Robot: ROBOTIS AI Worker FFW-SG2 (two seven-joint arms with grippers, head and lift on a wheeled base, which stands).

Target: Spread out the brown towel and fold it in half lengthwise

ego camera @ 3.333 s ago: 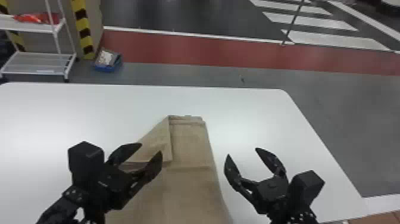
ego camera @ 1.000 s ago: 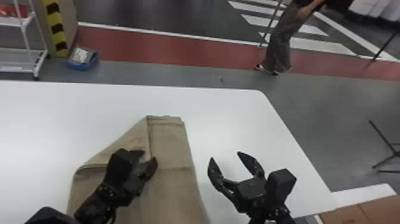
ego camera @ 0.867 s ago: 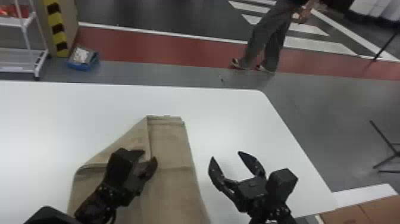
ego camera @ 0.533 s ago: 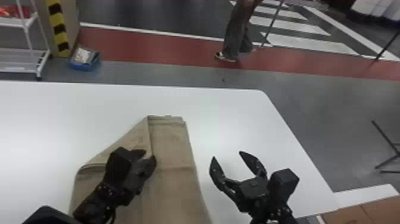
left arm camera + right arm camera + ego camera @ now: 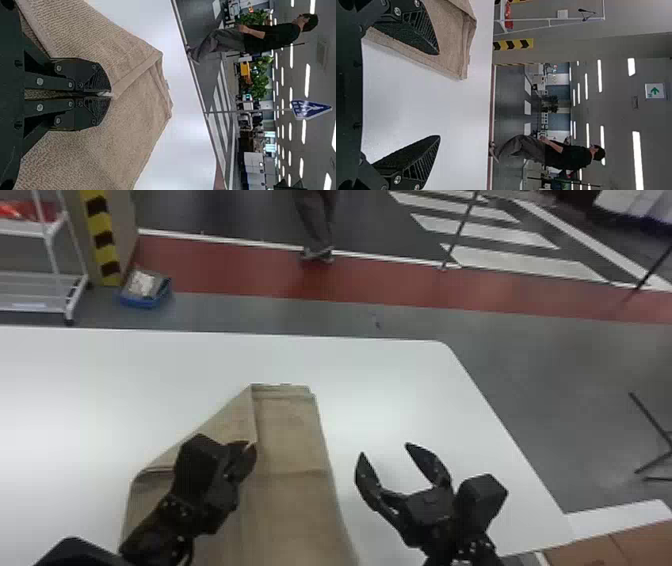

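Note:
The brown towel [image 5: 300, 495] lies on the white table, its left part turned over as a flap whose far edge slants down to the left. At the flap's inner edge, my left gripper [image 5: 250, 446] is shut with a bit of cloth pinched at its tips. In the left wrist view the left gripper [image 5: 106, 94] holds the hem of the towel [image 5: 138, 103]. My right gripper [image 5: 384, 450] stands open over bare table, right of the towel. In the right wrist view, one finger of the right gripper [image 5: 439, 95] overlaps the towel [image 5: 449, 27] from this angle; nothing is between the fingers.
The white table [image 5: 390, 390] extends left and beyond the towel, with its rounded corner at the far right. Brown boxes [image 5: 620, 545] sit by its near right side. A wheeled shelf [image 5: 45, 282] and blue bin [image 5: 145, 290] stand on the floor behind.
Since the earliest frame, my left gripper has gone from open to shut on the flap's edge, and its wrist has turned. The head view has shifted to the right. The right gripper stays open beside the towel.

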